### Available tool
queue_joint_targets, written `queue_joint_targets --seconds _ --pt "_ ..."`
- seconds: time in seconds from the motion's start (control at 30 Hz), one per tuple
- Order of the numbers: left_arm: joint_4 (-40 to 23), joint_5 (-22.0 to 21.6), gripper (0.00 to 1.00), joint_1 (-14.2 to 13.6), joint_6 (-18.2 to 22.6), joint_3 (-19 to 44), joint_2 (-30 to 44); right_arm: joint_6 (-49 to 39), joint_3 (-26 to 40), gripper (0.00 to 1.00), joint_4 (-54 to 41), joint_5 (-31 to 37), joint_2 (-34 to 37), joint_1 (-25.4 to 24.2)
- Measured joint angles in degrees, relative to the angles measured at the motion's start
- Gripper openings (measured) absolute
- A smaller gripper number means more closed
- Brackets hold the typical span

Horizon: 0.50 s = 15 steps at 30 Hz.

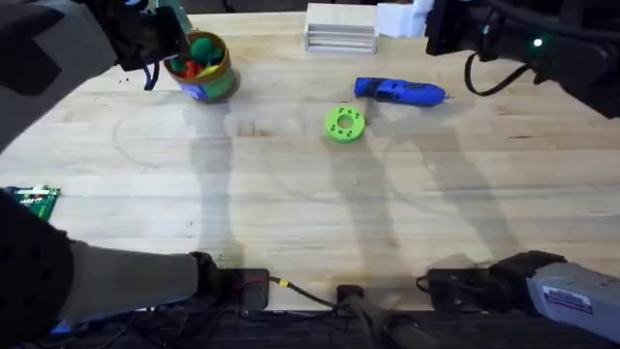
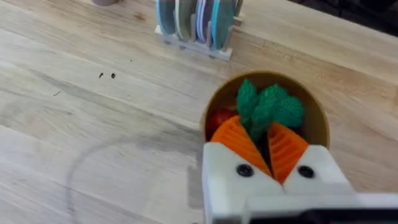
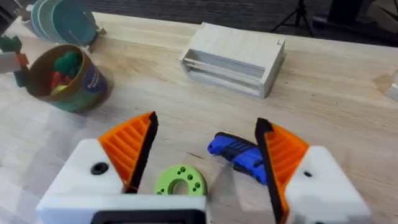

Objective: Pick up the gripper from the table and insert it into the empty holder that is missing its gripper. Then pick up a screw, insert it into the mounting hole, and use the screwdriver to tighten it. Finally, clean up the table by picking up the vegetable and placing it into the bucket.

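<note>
My left gripper (image 2: 258, 127) is shut on the vegetable (image 2: 270, 106), and its dark green jagged top sticks out past the orange pads. It hangs over the mouth of the bucket (image 2: 317, 121). In the overhead view the vegetable (image 1: 177, 19) is at the mouth of the bucket (image 1: 208, 87), at the table's far edge, left of centre. The blue screwdriver (image 1: 399, 91) lies on the table at the far right of centre. My right gripper (image 3: 205, 119) is open and empty above the screwdriver (image 3: 239, 155). The loose gripper, the empty holder and the screw are out of view.
A bright green ball (image 1: 203, 47) and a red toy (image 2: 217, 118) lie inside the bucket. A green ring (image 1: 344, 123) lies near the screwdriver. A pale wooden box (image 1: 341, 27) stands at the far edge. A plate rack (image 2: 196, 22) stands behind the bucket. A circuit board (image 1: 34, 199) lies at the left edge.
</note>
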Motion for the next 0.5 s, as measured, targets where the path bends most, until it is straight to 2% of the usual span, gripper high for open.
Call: queue_joint_targets --seconds 0.23,0.27,0.33,0.43,0.47,0.5 --pt "0.57 0.16 0.012 0.00 -1.25 0.00 0.07 0.02 0.00 0.994 -0.02 0.00 0.35 0.00" --pt "0.55 0.25 0.056 0.00 -1.49 0.00 0.07 0.02 0.00 0.994 0.02 0.00 0.40 0.00" --pt "0.64 0.65 0.345 0.00 -1.44 0.00 0.07 0.02 0.00 0.993 -0.01 0.00 0.51 0.00" --pt "0.56 1.67 0.832 0.00 -1.49 0.00 0.07 0.03 -0.02 0.992 -0.02 0.00 0.51 0.00" --pt "0.53 1.87 0.951 0.00 -1.79 0.00 0.07 0.04 -0.02 0.993 -0.04 0.00 0.51 0.00" --pt "0.53 1.89 0.982 0.00 -1.75 0.00 0.07 0.02 -0.02 0.993 -0.04 0.00 0.51 0.00"
